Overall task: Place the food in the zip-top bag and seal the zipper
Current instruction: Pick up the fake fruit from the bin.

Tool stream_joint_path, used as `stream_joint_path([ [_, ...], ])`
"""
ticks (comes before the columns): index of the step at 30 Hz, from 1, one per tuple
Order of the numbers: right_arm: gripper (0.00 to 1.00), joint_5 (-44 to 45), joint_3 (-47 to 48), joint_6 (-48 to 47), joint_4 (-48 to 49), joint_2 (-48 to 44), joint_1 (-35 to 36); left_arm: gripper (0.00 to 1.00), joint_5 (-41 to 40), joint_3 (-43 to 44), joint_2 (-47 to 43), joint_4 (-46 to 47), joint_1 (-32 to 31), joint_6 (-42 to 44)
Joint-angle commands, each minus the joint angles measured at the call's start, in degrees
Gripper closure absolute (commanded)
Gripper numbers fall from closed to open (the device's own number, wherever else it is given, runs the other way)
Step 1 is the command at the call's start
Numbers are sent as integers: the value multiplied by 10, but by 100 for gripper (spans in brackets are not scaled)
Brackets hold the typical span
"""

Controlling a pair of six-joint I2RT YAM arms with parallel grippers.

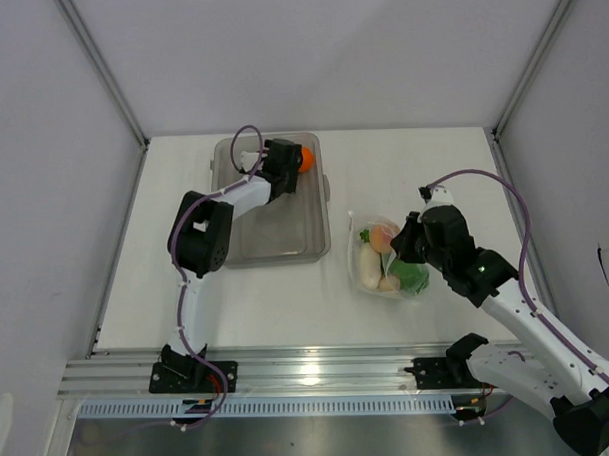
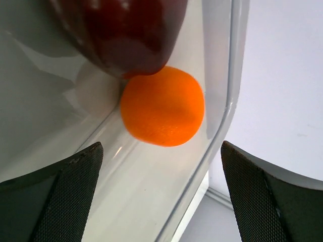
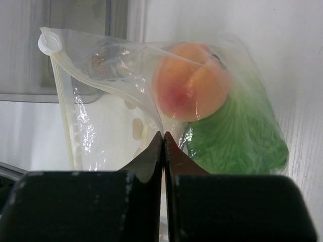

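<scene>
Two foods sat in the grey tray point(image 2: 229, 75): the orange point(image 2: 162, 107) and the dark red bulb point(image 2: 121, 30), touching, right by the wall. The left gripper point(image 2: 160, 166) hung spread wide over the orange. It should go forward and down along its slant and squeeze gently. The right gripper point(image 3: 163, 138), pressed together, pinched the zip-top bag point(image 3: 101, 101) on the table beside the tray.

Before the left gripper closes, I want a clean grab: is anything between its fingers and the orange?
Nothing visible lies between the open left gripper and the orange. The dark red bulb touches its far side; the tray wall runs close beside it.
</scene>
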Motion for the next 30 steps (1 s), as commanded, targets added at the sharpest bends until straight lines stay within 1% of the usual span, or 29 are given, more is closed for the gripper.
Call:
stream_joint_path([
  [1, 100, 2, -5, 0, 22, -1, -3, 1, 4, 30, 23, 1, 6, -17],
  [6, 100, 6, -11, -2, 24, -4, -3, 1, 10, 80, 55, -20, 9, -15],
  [12, 100, 4, -13, -4, 28, -2, -6, 1, 9, 88, 69, -19, 10, -29],
  [24, 100, -4, -24, 0, 36, 2, -9, 0, 0, 126, 88, -23, 14, -11],
  [28, 100, -2, -25, -1, 37, 3, -10, 7, 1, 126, 92, -20, 15, -6],
  [30, 100, -2, -24, -2, 37, 4, -10, 9, 3, 127, 96, -18, 14, -6],
])
